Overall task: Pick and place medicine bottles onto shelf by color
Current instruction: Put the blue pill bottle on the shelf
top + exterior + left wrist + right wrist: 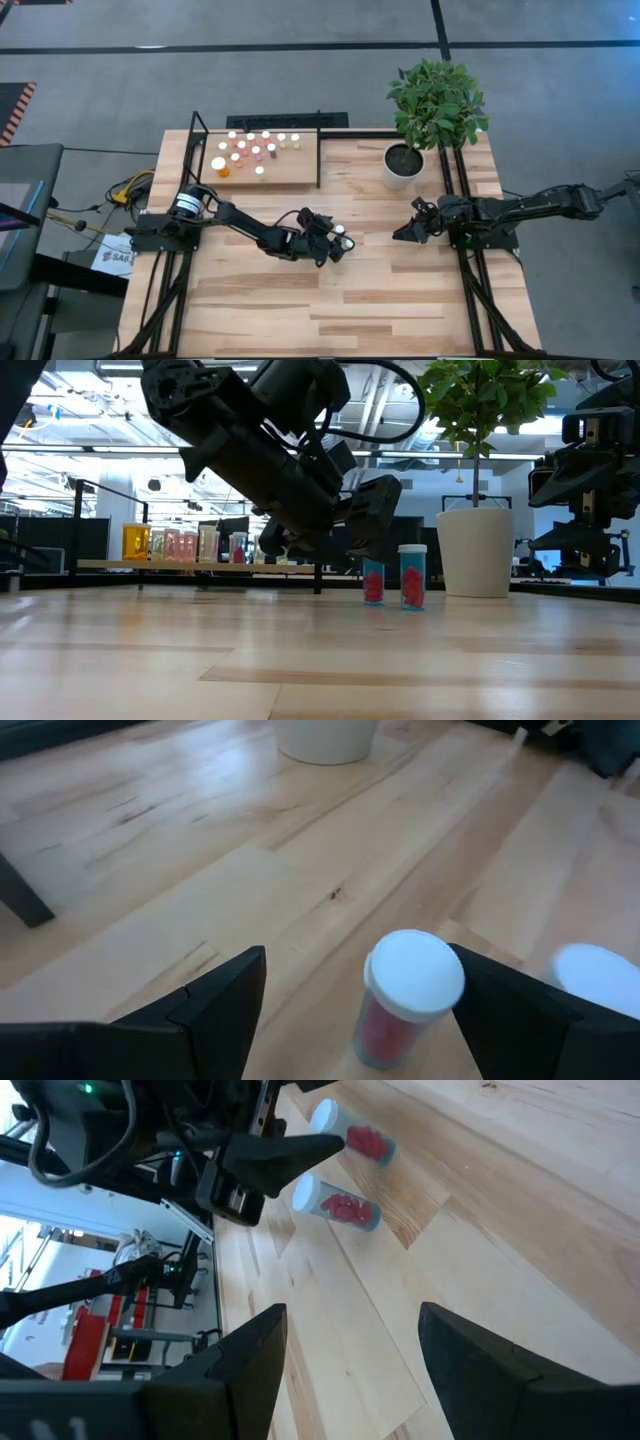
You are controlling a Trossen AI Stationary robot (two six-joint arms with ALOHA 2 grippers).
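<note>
While the left gripper (355, 1010) hangs wide open around one red-filled bottle (405, 995) in the middle of the table, not pinching it yet, a second red-filled bottle (412, 576) stands just to its right. Most of the little bottles (252, 150) already sit on the shelf (290, 170) at the far left, so I think the job is nearly done, with these two left to carry over. Over on the right, near the plant pot (403, 166), the right gripper (350, 1370) waits, open and empty.
</note>
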